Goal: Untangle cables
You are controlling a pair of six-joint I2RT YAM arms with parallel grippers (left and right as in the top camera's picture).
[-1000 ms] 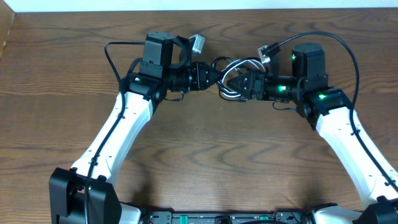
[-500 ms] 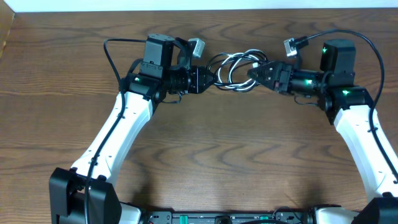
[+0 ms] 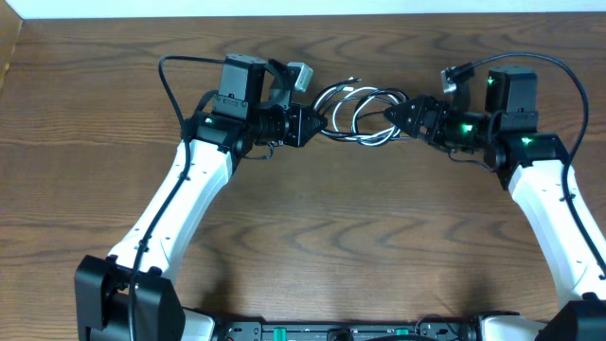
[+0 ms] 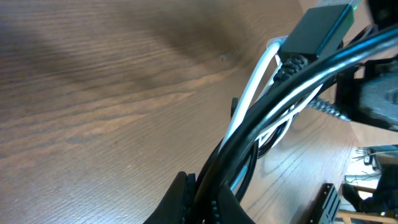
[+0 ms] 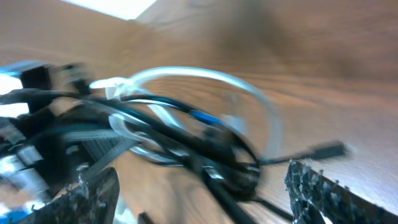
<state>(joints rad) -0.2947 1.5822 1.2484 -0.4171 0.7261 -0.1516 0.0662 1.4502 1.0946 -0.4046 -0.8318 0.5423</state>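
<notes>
The cables (image 3: 360,114), a tangle of white and black loops, hang in the air between my two grippers. My left gripper (image 3: 311,124) is shut on the bundle's left end. In the left wrist view the fingers (image 4: 208,190) pinch black cord (image 4: 292,87) with the white cord (image 4: 255,93) running beside it. My right gripper (image 3: 401,113) is at the bundle's right end with its fingers spread wide. In the right wrist view the black loops (image 5: 211,149) and the white loop (image 5: 205,76) sit between the open fingers (image 5: 205,190). I cannot tell whether the fingers touch them.
The wooden table (image 3: 322,246) runs to a pale edge at the back. The thick black cords fixed to the arms arch over the left (image 3: 170,85) and right (image 3: 559,66) wrists. A small grey camera (image 3: 299,74) sticks up by the left wrist.
My right arm has drawn back to the right, stretching the cable bundle out wider between the grippers. Its fingers now look spread apart. The left arm has barely moved.
</notes>
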